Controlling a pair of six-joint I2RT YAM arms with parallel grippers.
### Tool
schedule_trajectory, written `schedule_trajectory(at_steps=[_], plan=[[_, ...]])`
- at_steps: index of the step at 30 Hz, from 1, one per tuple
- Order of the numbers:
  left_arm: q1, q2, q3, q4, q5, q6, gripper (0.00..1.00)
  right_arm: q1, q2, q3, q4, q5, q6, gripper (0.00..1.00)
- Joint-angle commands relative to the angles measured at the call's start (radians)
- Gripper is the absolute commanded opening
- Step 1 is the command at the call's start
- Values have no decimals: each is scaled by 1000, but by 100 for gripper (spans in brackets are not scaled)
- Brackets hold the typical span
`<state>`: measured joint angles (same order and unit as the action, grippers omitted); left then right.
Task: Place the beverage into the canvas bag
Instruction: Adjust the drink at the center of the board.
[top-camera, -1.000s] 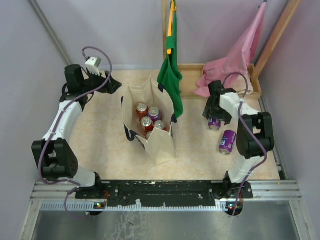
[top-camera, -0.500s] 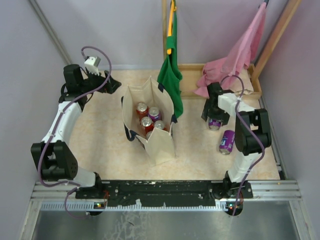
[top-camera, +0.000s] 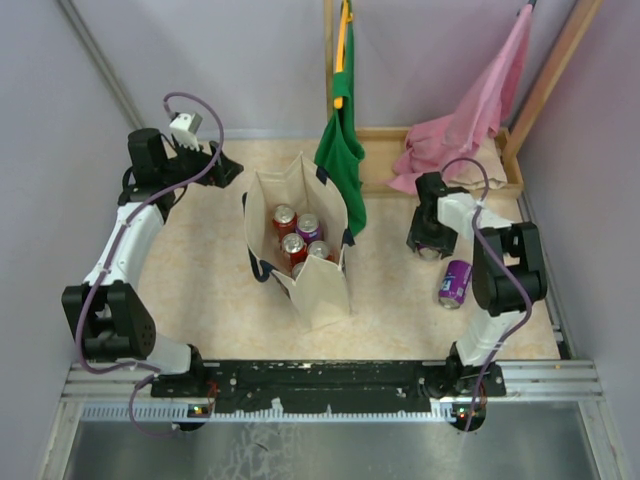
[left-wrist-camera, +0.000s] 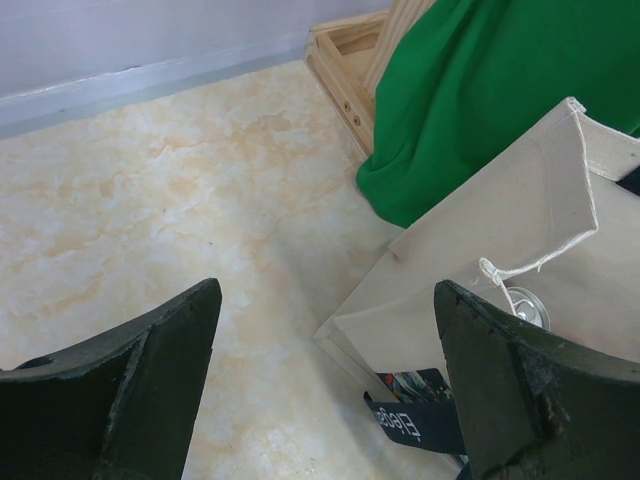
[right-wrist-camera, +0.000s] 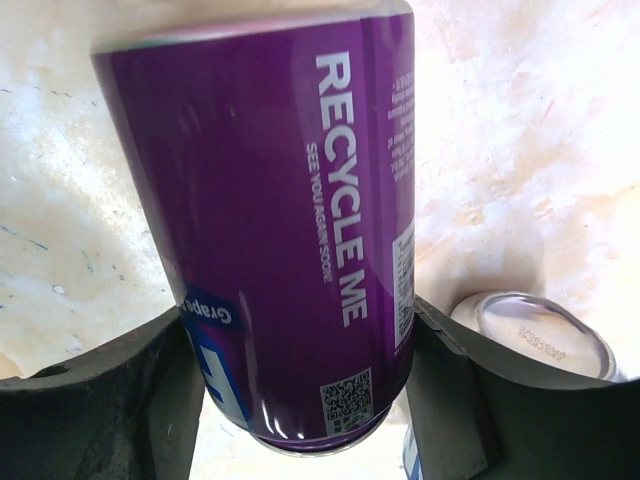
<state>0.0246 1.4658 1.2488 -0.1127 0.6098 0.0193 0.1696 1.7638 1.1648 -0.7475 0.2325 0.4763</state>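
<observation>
Canvas bag (top-camera: 322, 290) stands upright mid-worktop (top-camera: 210, 270), with several cans (top-camera: 298, 235) inside it. The right hand (right-wrist-camera: 305, 315) has its fingers pressed on both sides of a purple can (right-wrist-camera: 270, 200) on the worktop, well right of the bag. The left hand (left-wrist-camera: 327, 290) gapes wide beside the bag, holding nothing.

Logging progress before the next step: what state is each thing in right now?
canvas bag: upright, open, cans inside
gripped can: lying on its side
right gripper: closed on the gripped can
loose can: lying on its side, untouched
left gripper: open, empty
</observation>
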Motion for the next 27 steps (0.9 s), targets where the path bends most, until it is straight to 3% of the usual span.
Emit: schedule_trajectory(at_steps=[1,9,27], plan=[[-8,-25,15,3,5,1,93,0,-88,25,8,16,-28,26],[-6,-27,2,20,11,-10,93,3,-151,91,-92,-6,-65,16],[-8,-21,1,43,30,-19,93,9,-164,200,-165,-19,-75,10]])
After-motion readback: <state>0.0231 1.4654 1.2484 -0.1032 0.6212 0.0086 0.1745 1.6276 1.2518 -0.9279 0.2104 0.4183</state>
